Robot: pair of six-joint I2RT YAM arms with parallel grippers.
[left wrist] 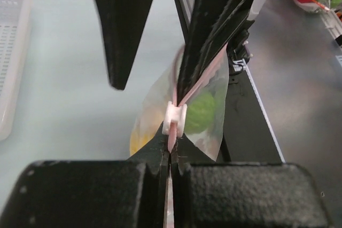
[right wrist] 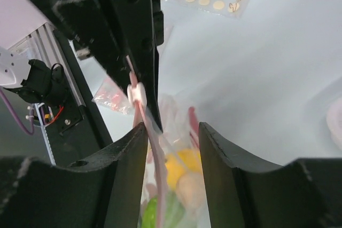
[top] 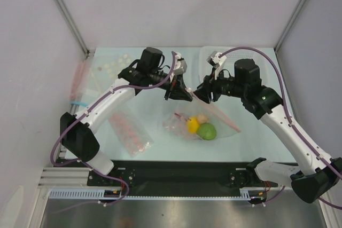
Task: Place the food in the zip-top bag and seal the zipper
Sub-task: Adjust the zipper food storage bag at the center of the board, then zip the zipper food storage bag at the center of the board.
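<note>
Pink-red zipper runs left-right; left gripper pinches it.

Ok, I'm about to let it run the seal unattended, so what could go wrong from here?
1. Only the left gripper pinches the zipper; the right gripper is open, so the loaded bag might slip free.
2. The slider sits right at the left fingertips, and the zipper lies against one right finger, off centre; closing may miss it or nip film.
</note>
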